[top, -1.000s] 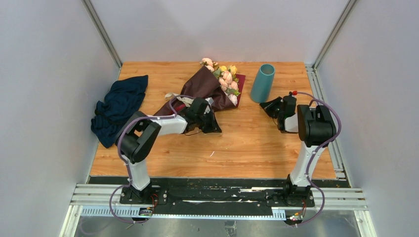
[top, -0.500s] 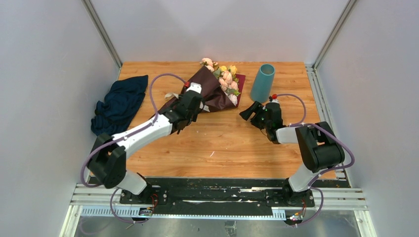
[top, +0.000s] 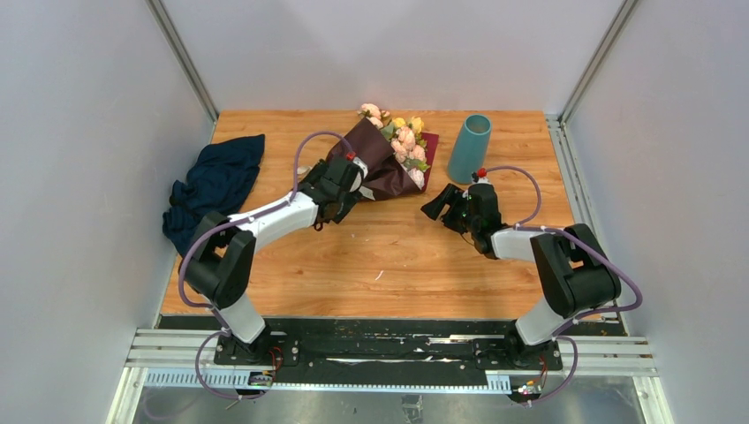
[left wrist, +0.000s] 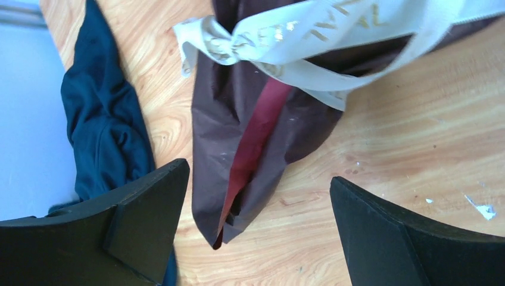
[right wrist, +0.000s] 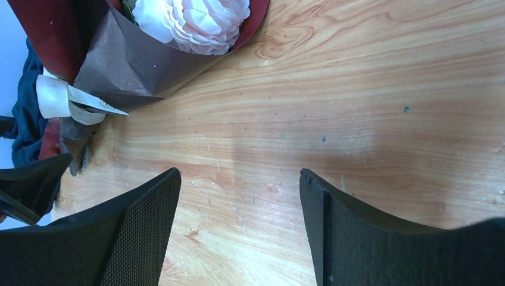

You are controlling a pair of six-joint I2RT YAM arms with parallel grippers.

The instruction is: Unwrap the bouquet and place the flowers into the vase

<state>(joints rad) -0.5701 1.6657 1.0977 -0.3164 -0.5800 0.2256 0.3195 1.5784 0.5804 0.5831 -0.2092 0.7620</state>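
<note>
Left gripper (left wrist: 259,196): jaws spread wide and holding nothing, poised over the narrow stem end of the bouquet (top: 380,159).
Ribbon (left wrist: 298,36): the beige bow is tied around the maroon paper (left wrist: 238,119), just beyond the left fingertips.
Right gripper (right wrist: 238,179): also wide open and empty, low over bare desk (top: 415,256), aimed at the bloom end, near it but apart.
Flowers (top: 402,132): wrapped inside the paper, heads pointing toward the vase (top: 469,147).
Vase: stands at the back right, just beside the blooms and not touching them.
Step in hand: loosening the bow, by my reading. Best to pinch a loose ribbon tail (not the knot) and draw it away along the stems while the right gripper steadies the paper.
Edges: the navy cloth (top: 212,190) lies close beside one left finger and could snag.
Open room: a broad bare stretch of desk lies on the near side for pulling back.
</note>
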